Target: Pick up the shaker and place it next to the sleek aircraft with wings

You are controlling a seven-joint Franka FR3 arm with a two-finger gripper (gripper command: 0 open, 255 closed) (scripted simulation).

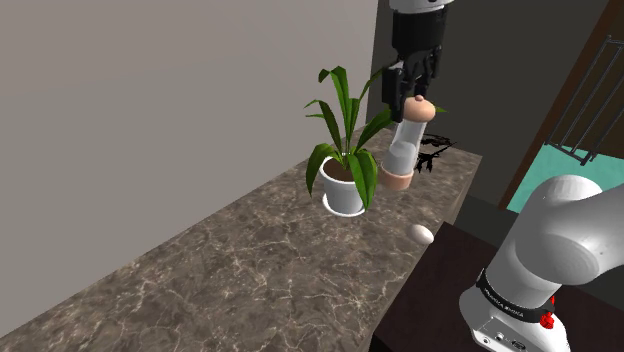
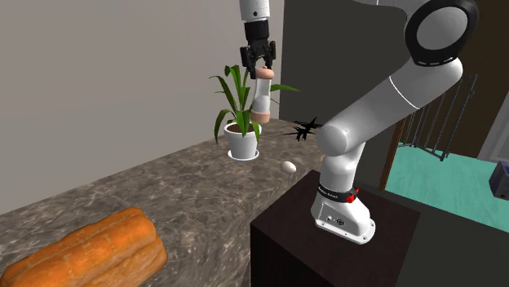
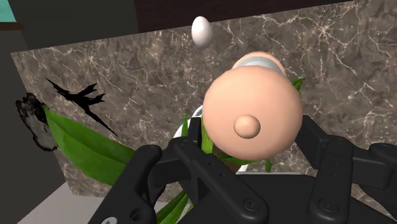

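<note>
Shaker (image 1: 408, 145) aloft in the pinch of the downward-pointing gripper (image 1: 414, 95), arm outstretched, beside the potted plant (image 1: 345, 165)

The tall shaker (image 1: 406, 150) has peach ends and a pale body; the marble counter (image 1: 250, 270) is brown, white-veined; the winged aircraft (image 3: 79, 98), black.

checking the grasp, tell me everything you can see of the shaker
The shaker has a rounded peach cap with a small knob, a pale see-through body and a peach base. It hangs roughly upright, the pincer clasping its cap, lifted off the marbled counter beside the leaves of the potted plant.
</note>
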